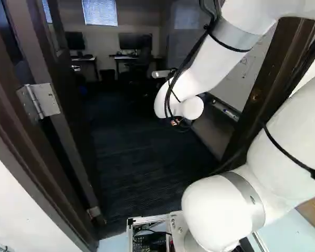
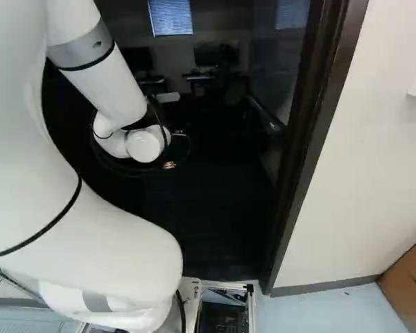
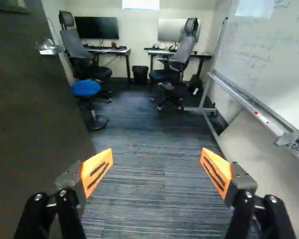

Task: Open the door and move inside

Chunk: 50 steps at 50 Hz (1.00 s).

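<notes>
A: Item one, the task's piece?

B: Door [image 3: 35,114], one, dark, standing open into the room. Hung on a metal hinge [image 1: 39,100] at the left of the left base view; silver lever handle [image 3: 50,48] near its free edge.

A: Arm and hand?

B: White arm [image 1: 199,73], one, extended through the doorway. Black gripper [image 2: 168,165], one, at its far end. Condition: released, the two orange-padded fingers spread wide, striped carpet [image 3: 154,164] showing in the gap. The door lies beside one finger, well apart from the lever handle.

A: Furnishings, by the far wall?

B: Desks, two. Desk nearer the door [image 3: 123,51]: monitor [image 3: 96,28] toward its back edge, high-backed office chair [image 3: 75,45] at its door-side corner. Desk nearer the whiteboard [image 3: 202,56]: second monitor [image 3: 164,30] toward its back edge, second office chair [image 3: 185,47] before its front edge. Wastebasket [image 3: 140,74], black, between the two.

A: Remainder?

B: Stool [image 3: 85,88], blue seat, one, near the first chair. Whiteboard [image 3: 269,55], handwritten upon, opposite the door, with a tray along its bottom edge.
</notes>
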Motion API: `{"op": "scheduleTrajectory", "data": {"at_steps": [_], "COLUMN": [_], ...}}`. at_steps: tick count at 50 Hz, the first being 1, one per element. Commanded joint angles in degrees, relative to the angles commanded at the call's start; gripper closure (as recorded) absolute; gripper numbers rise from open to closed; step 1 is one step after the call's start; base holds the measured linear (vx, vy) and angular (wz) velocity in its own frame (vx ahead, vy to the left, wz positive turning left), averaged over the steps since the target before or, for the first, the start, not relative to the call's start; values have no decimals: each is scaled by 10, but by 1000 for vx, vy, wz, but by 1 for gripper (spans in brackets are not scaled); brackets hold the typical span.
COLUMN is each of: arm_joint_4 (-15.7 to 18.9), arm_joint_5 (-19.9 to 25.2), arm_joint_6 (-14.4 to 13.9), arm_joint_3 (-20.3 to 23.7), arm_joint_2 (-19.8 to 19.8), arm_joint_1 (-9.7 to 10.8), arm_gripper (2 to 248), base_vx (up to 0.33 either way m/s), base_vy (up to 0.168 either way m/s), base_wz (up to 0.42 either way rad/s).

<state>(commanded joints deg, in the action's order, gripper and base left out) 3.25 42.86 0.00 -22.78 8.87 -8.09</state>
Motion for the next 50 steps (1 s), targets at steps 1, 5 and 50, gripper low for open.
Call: {"op": "scheduleTrajectory", "data": {"at_steps": [1, 5, 50], "arm_joint_4": [0, 0, 0], "arm_joint_5": [0, 0, 0], "arm_joint_6": [0, 0, 0], "arm_joint_3": [0, 0, 0], "arm_joint_2": [0, 0, 0], "arm_joint_1": [0, 0, 0], "arm_gripper": [3, 3, 3], "base_vx": [146, 126, 163], "base_vy": [7, 3, 5], "base_wz": [-9, -6, -9]}}
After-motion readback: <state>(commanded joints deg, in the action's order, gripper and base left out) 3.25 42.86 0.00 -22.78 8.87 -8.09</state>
